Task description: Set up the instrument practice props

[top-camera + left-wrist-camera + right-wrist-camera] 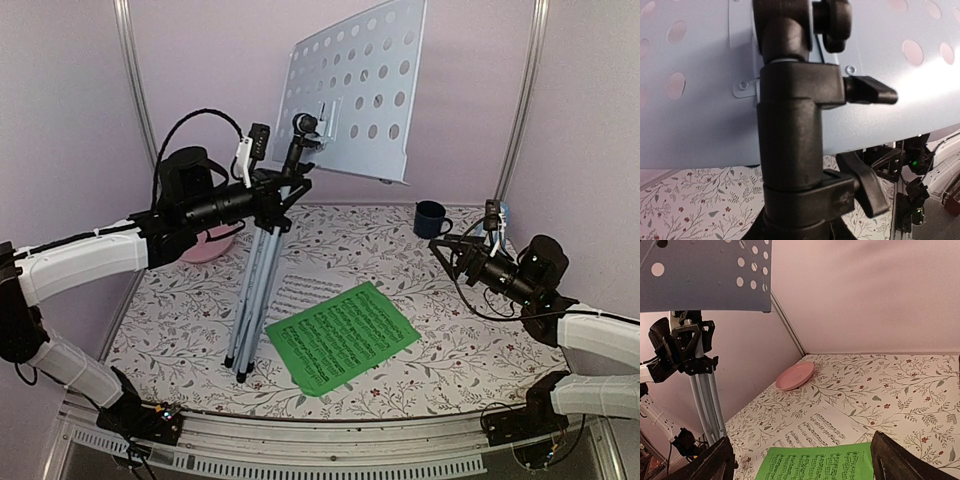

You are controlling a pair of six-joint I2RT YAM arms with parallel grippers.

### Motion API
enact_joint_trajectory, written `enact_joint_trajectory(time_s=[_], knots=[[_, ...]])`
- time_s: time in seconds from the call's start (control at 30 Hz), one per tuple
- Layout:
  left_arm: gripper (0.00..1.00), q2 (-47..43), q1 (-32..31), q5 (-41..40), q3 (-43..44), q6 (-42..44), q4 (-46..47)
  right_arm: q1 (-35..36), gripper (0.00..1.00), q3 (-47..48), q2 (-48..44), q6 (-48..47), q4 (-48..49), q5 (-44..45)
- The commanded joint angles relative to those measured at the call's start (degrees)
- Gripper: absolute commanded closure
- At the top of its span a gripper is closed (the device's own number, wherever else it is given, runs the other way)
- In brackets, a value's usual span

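Note:
The pale grey perforated music stand (352, 85) is held tilted, with below it its silver tripod (250, 300), whose legs are close together. My left gripper (283, 192) is shut on the stand's black post (795, 150), just under the desk; the post fills the left wrist view and hides the fingers. A green sheet-music page (343, 336) lies on the table over a white page (305, 288). My right gripper (447, 245) is open and empty, above the table to the right of the pages; its fingers (715, 462) frame the green page (815, 465). A small light-blue thing (503, 214) shows behind the right wrist, mostly hidden.
A dark blue mug (431, 218) stands at the back right. A pink plate (795, 376) lies at the back left by the wall, partly behind my left arm in the top view. Pale walls and metal frame posts close in the floral table (450, 340).

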Motion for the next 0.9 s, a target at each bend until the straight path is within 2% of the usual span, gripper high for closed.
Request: enact_joint_trajectory(time_s=[0.0,0.2,0.47,0.87], knots=[[1.0,-7.3,0.5,7.1,3.8,-2.7,30.3,2.7,0.06,1.7,3.3,-0.2,5.2,-4.5],[1.0,-6.9,0.5,11.0,2.3,-6.4,39.1,10.1,0.13,6.5,11.1,-1.7,8.2,-5.3],[1.0,-6.1,0.5,14.9,1.8,-7.5,43.7,19.9,0.23,19.5,22.9,-8.3,4.3,-6.5],[1.0,-4.7,0.5,17.7,1.4,-10.3,48.3,27.3,0.32,32.5,34.9,-12.8,-0.4,-7.0]])
